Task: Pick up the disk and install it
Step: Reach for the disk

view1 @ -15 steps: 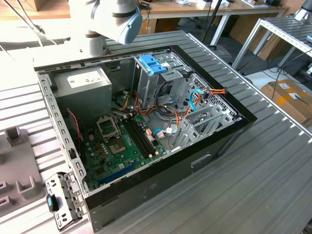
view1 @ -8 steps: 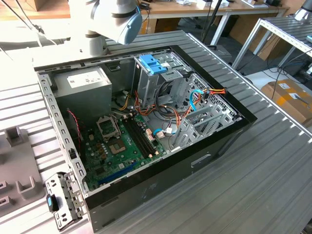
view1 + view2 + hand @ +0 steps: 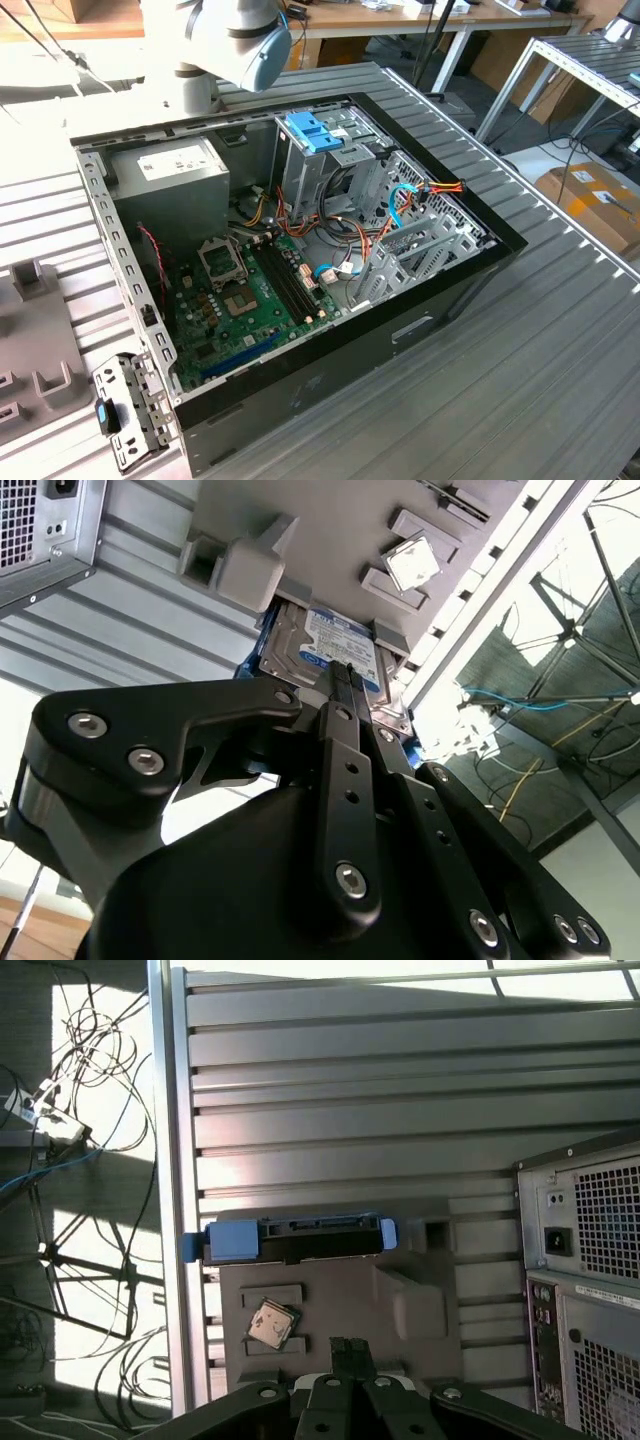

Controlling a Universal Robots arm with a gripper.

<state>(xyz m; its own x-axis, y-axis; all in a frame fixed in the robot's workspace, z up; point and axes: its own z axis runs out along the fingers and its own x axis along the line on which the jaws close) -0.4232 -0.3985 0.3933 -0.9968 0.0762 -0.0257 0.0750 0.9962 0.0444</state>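
Observation:
The disk (image 3: 330,648) lies in a slot of the grey fixture (image 3: 250,565), its blue-and-white label facing the camera in the second wrist view. In the first wrist view the disk (image 3: 295,1240) is seen edge-on, dark with blue rails at both ends, at the far side of the grey fixture (image 3: 400,1310). My black gripper (image 3: 350,675) hangs over the disk, pointing at its label. In the first wrist view the gripper (image 3: 350,1345) stands apart from the disk and holds nothing.
The open computer case (image 3: 420,300) stands mid-table with a grey power supply (image 3: 170,170) and a blue bracket (image 3: 315,130) on the drive cage. A small chip (image 3: 272,1322) rests on the fixture. The case's rear (image 3: 590,1260) is close by. The table edge (image 3: 170,1210) runs beside the disk.

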